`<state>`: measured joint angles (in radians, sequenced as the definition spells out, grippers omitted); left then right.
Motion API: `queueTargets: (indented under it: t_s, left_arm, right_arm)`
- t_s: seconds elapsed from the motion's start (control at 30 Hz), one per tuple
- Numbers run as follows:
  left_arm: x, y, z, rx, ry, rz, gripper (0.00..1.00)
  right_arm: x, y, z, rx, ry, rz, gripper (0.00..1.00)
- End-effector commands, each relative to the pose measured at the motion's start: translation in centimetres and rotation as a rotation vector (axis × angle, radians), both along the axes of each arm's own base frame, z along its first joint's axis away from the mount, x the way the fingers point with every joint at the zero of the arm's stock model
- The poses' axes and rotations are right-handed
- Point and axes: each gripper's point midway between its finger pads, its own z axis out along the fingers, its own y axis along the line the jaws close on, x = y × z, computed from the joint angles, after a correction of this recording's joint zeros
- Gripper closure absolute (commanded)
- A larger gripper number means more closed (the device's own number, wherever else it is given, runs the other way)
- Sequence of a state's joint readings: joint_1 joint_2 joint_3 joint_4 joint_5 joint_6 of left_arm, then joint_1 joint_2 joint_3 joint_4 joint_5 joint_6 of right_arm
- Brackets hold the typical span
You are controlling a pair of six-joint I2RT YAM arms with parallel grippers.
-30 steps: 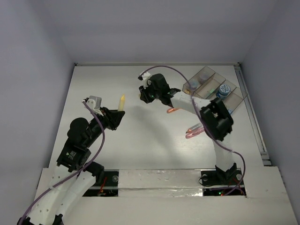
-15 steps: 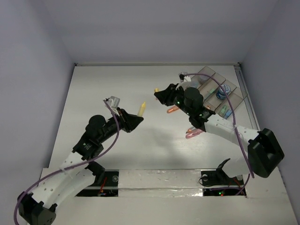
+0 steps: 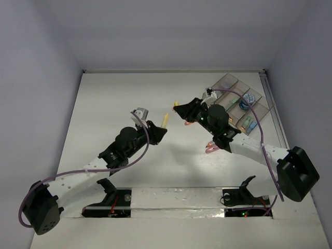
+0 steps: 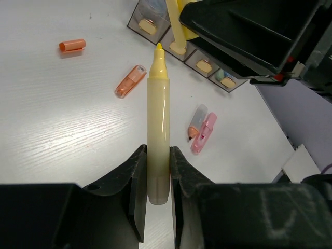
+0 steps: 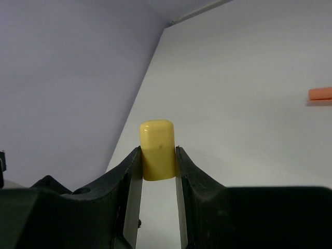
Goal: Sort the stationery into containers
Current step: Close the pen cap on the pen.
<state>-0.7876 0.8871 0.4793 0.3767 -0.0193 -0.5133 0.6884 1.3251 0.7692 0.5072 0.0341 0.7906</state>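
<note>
My left gripper (image 4: 157,153) (image 3: 161,130) is shut on the lower barrel of an uncapped yellow marker (image 4: 157,119) (image 3: 165,120), tip pointing away toward the right arm. My right gripper (image 5: 157,151) (image 3: 180,108) is shut on a small yellow cap (image 5: 157,141) (image 3: 177,105), held just beyond the marker's tip. The containers (image 3: 258,111) (image 4: 139,23) stand at the back right with several pieces inside. An orange marker (image 4: 130,81), an orange and a pink marker side by side (image 4: 202,130) (image 3: 211,148), and an orange cap (image 4: 72,45) (image 5: 320,93) lie on the table.
The right arm's black body (image 4: 249,31) fills the upper right of the left wrist view, close over the containers. A blue roll (image 3: 244,104) sits in one bin. The white table (image 3: 109,104) is walled by grey panels.
My left arm has reached right and forward with the yellow marker. The right arm has swung round and brought the yellow cap close to the marker's tip. Both grips are unchanged.
</note>
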Motion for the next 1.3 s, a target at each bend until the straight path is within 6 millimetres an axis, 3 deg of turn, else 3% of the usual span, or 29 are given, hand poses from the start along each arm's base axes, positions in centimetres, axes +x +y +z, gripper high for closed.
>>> queueTargets:
  t_s: [0.0,0.4,0.87,1.27]
  left_arm:
    - [1.0,-0.5,2.1,-0.041,-0.091,0.028,1.00]
    - [1.2,-2.0,1.5,-0.014,-0.088,0.017,1.00]
    - [1.1,-2.7,1.8,-0.012,-0.094,0.002,1.00]
    - [0.8,-2.8,1.8,-0.015,-0.091,-0.010,1.00]
  right_arm:
    - [-0.4,0.0,3.3,0.124,-0.067,0.002,1.00]
    - [0.3,-0.1,2.6,0.088,-0.075,-0.067,1.00]
    - [0.4,1.8,1.7,0.033,-0.073,-0.080,1.00]
    - [0.6,1.0,2.4,0.014,-0.099,-0.131,1.00]
